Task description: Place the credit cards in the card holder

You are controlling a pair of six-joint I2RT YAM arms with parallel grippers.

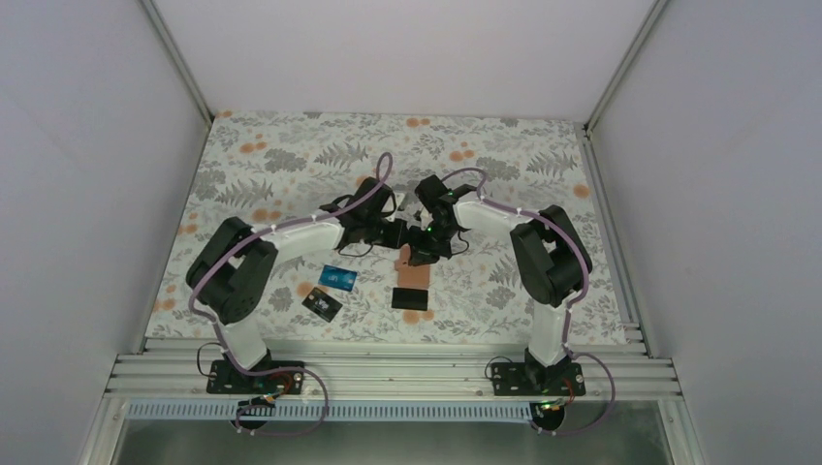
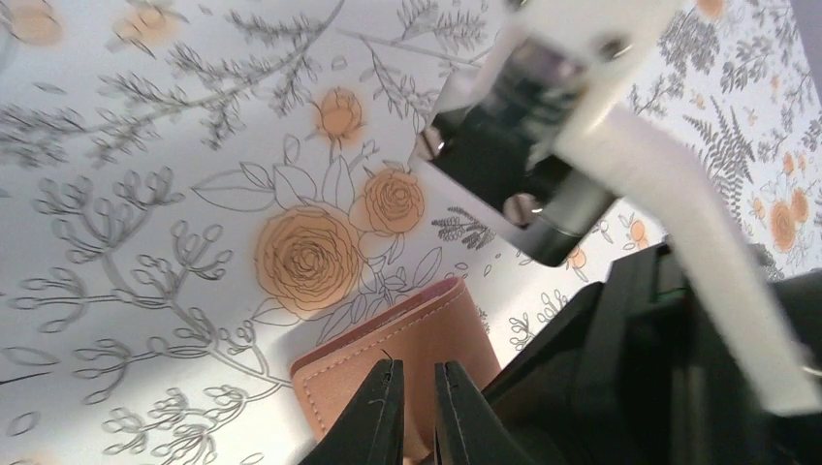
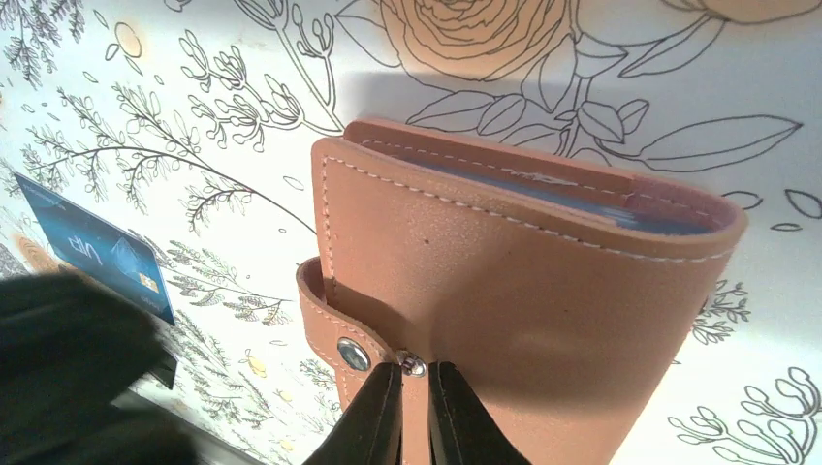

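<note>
The tan card holder (image 1: 415, 269) lies mid-table between both arms. In the right wrist view it (image 3: 523, 291) is folded, its strap snap open, with a blue card edge (image 3: 543, 194) showing inside. My right gripper (image 3: 415, 373) is over its cover beside the small stud (image 3: 414, 364). My left gripper (image 2: 419, 373) is nearly closed clear of the holder. A blue credit card (image 1: 338, 278) lies left of the holder, also in the right wrist view (image 3: 92, 247). Two black cards (image 1: 322, 306) (image 1: 411, 295) lie nearer the front.
The floral tablecloth (image 1: 291, 165) covers the table. White walls close in the left, right and back. The right arm's white and black wrist (image 2: 582, 126) hangs close over my left gripper. A metal rail (image 1: 388, 373) runs along the near edge.
</note>
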